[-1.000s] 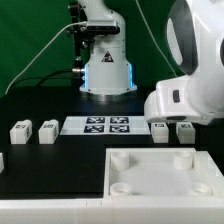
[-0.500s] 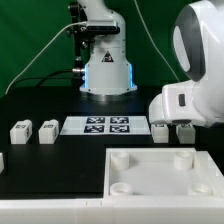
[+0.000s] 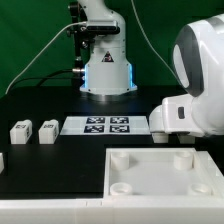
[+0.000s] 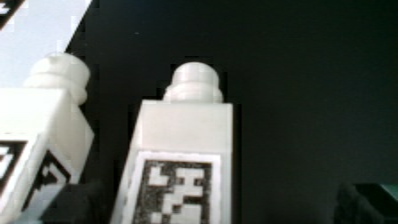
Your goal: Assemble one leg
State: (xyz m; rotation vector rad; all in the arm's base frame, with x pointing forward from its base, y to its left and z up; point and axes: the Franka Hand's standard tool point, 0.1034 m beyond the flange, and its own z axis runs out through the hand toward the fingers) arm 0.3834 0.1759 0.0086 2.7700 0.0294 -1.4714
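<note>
White plastic leg (image 4: 187,140): small block post, rounded peg at one end, black-and-white tag on face. Lies on black table close beside twin post (image 4: 48,115), gap between them. Arm (image 3: 195,100) hangs just off marker board (image 3: 105,125) end, exterior view's right; leg likely under it. Spare post (image 3: 46,131) off board's opposite end. Tray (image 3: 165,175) near board's front edge. Gripper fingers spread apart. Leg judged light, stiff, smooth, maybe slippery. Best hold: flat long sides at mid-body, clear of peg and twin.
</note>
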